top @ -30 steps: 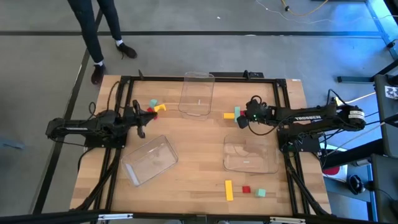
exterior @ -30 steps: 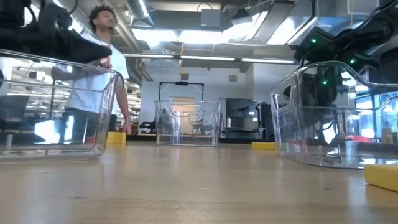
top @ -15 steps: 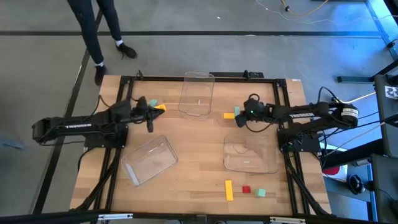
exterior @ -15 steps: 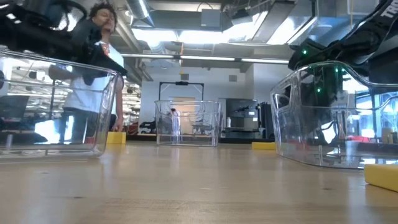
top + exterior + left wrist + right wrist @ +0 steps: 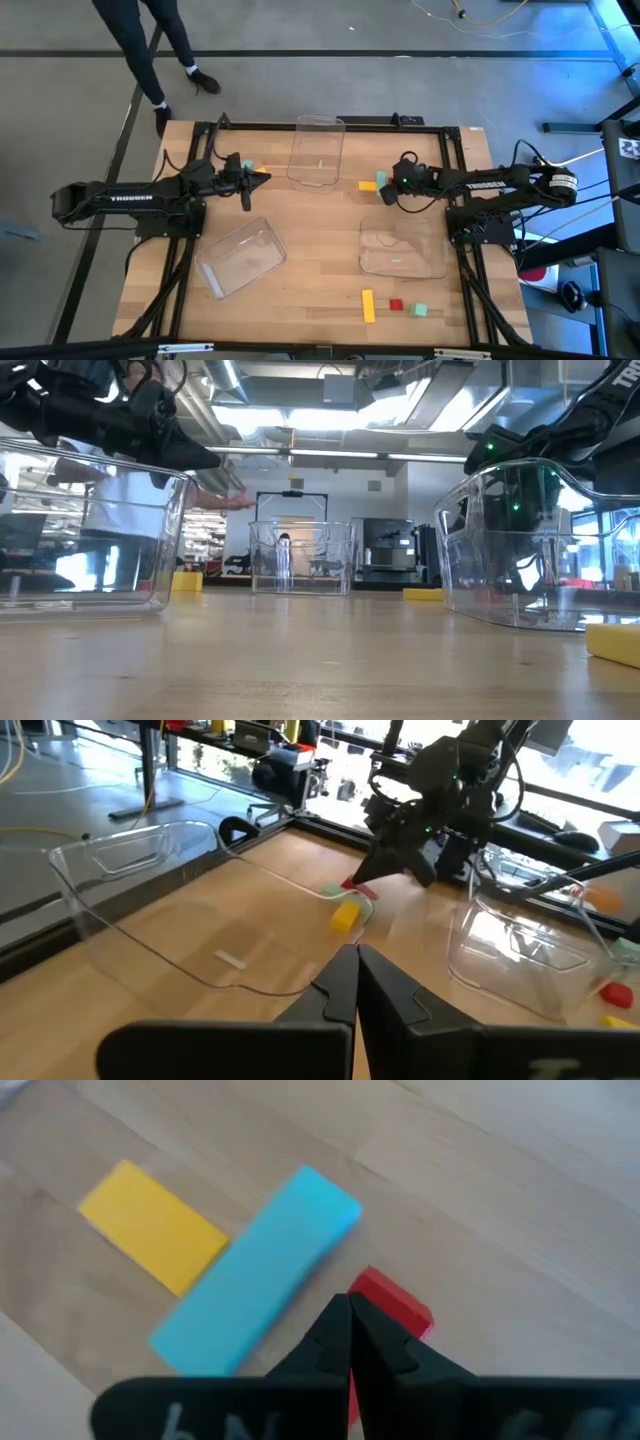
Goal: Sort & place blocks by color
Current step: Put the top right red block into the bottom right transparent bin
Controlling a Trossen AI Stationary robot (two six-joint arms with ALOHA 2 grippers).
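We see a wooden worktop [image 5: 310, 250] with 3 clear plastic trays on it. 1 tray [image 5: 318, 150] stands at the far edge in the middle. A 2nd tray [image 5: 241, 257] lies turned at an angle on the left side. The 3rd tray [image 5: 402, 248] sits on the right side. Beyond the worktop's far left corner, a person's legs [image 5: 150, 50] stand on the grey floor [image 5: 400, 90].

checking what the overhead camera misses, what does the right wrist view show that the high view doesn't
Only the right wrist view: a red block just beyond the shut right pincer. Only the high view: three clear trays, the left arm, and three more blocks near the front edge. Both: the yellow block and mint bar side by side.
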